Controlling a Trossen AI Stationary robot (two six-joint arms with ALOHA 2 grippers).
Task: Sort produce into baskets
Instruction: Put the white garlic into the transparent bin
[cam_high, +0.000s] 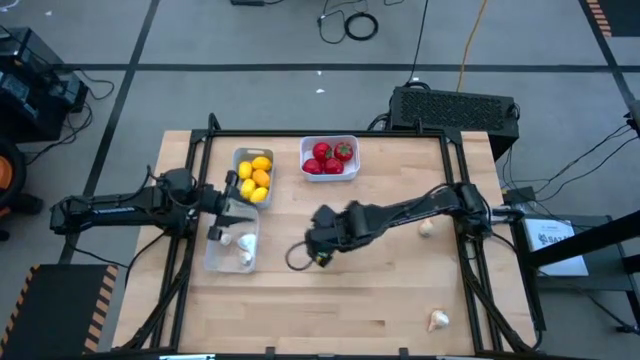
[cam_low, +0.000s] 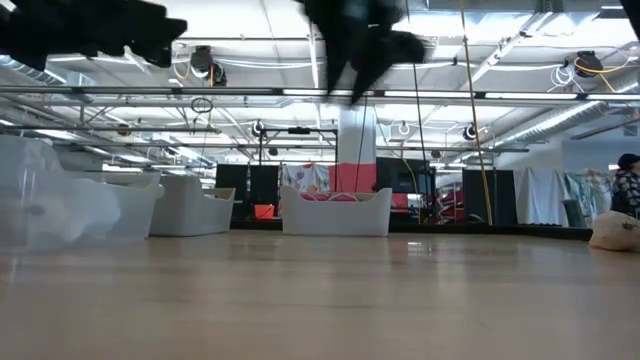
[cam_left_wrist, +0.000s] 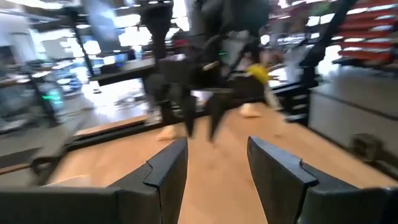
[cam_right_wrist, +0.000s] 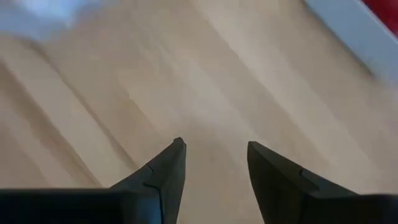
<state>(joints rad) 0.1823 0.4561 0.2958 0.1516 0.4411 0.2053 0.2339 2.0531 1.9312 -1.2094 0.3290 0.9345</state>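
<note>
Overhead plate, as I read it from my remote station. The wooden table (cam_high: 330, 290) carries three baskets near its 9 to 12 o'clock region. The grey basket (cam_high: 239, 158) holds yellow and orange lemon-like fruits (cam_high: 257, 178); the white basket (cam_high: 331, 146), at 3 o'clock of it, holds red fruits with green tops (cam_high: 330, 158); the clear basket (cam_high: 216, 255), at 6 o'clock of the grey one, holds three garlic bulbs (cam_high: 245, 258).

Two further bulbs lie loose on the wood: one garlic bulb (cam_high: 426, 228) just beside the right arm, at 3 o'clock of table centre, and another garlic bulb (cam_high: 438, 320) toward 5 o'clock, well apart from everything.

The left gripper (cam_high: 243, 214) hangs at the clear basket's 12 o'clock end. In its wrist view I see its fingers (cam_left_wrist: 169, 168) parted by a narrow gap with nothing between them.

The right gripper (cam_high: 318, 250) is above bare wood near table centre; its fingers (cam_right_wrist: 166, 171) stand apart, empty.

A black box with a grille (cam_high: 455, 105) sits beyond the table's 1 o'clock corner.
</note>
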